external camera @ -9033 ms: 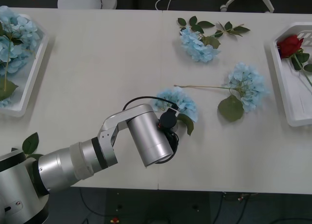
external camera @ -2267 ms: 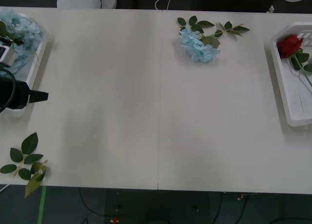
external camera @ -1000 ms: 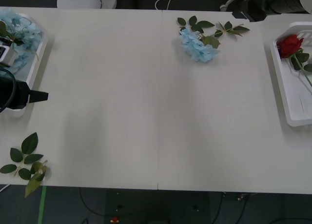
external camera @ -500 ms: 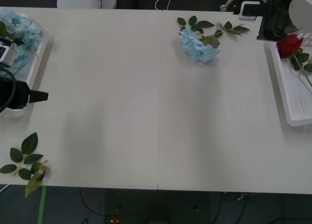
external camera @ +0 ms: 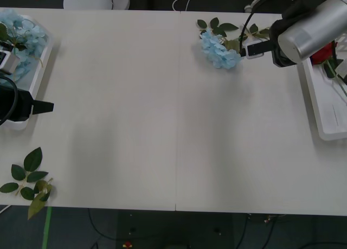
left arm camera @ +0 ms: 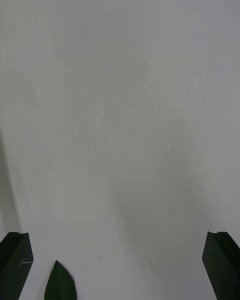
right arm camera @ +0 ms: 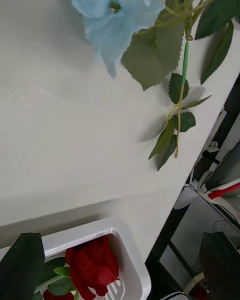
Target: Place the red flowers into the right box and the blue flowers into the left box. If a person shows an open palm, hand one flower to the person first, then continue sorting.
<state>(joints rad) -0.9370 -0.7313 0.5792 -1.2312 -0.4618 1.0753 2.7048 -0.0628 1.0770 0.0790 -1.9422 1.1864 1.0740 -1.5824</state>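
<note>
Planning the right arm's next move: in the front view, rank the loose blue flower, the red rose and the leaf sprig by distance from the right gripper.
1. Blue flower, just left of the right gripper.
2. Red rose, in the right box.
3. Leaf sprig, near-left table corner.

The wide off-white table (external camera: 162,124) has a smooth, matt top with a faint seam down the middle. The pale-blue hydrangea cluster (external camera: 218,49) looks like thin fabric, soft and slightly translucent at the petal edges, and its serrated green leaves (right arm camera: 155,50) are matt with visible veining, probably cloth too. The deep-red rose bloom (right arm camera: 92,266) appears velvety. It lies in a white slotted box (external camera: 320,105) of smooth, faintly glossy plastic. The right arm's round forearm casing (external camera: 309,29) is brushed silver metal with a soft sheen. The right gripper's dark fingers (right arm camera: 20,265) look like matt plastic.
</note>
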